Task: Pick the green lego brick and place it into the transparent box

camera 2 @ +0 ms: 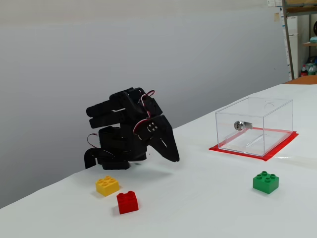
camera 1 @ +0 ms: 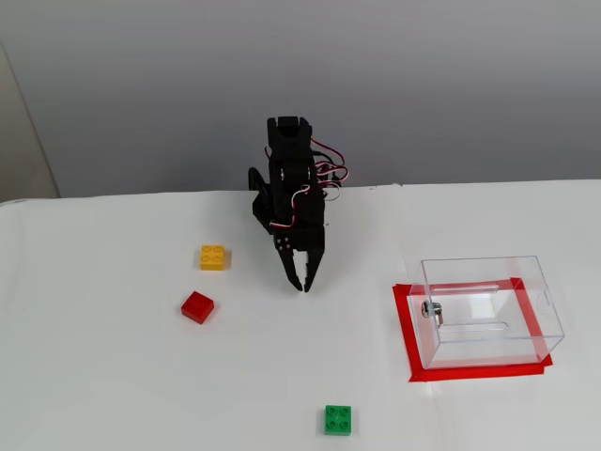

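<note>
Listing by size, largest first — white surface [camera 1: 113, 376], bare but for the items below.

Transparent box [camera 1: 488, 305]: clear rigid walls, open top, small metal fitting on one side, standing on a red taped outline [camera 1: 404, 329] at the right of the overhead-angled fixed view. Empty as far as can be seen.

Arm [camera 1: 291, 178]: black, folded low at the back of the surface. Claw [camera 1: 302, 282] points down and forward, jaws close together with only a slight gap at the tips, gripping nothing.

Green lego brick [camera 1: 338, 419]: lies flat, studs up, alone near the front edge, well apart from claw and box; seen also in the side fixed view [camera 2: 265, 182]. Judged light, stiff, smooth-sided — likely to slip or skid if pinched off-centre. Best taken across two opposite flat side walls, below the studs, jaws square to the faces.

Yellow brick [camera 1: 213, 256] and red brick [camera 1: 197, 306]: same size, left of the claw, not wanted.
</note>
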`<state>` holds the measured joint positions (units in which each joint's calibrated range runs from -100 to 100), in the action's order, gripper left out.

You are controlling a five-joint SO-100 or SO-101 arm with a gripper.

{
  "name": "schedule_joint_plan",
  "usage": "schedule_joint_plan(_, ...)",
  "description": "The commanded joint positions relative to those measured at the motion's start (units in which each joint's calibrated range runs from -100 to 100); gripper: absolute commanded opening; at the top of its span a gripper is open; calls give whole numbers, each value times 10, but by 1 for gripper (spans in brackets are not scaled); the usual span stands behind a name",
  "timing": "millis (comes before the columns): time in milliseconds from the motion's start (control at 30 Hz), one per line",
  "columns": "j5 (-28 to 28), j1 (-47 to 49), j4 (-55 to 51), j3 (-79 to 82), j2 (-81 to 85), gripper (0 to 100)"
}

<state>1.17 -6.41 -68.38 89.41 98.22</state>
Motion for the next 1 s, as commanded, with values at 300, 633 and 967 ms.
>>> schedule_joint_plan(300,-5,5,85,-307,-362,2)
schedule_joint_plan(633,-50,65,136,-502,-579,2)
schedule_joint_plan(967,-52,110,173,-651,-746,2)
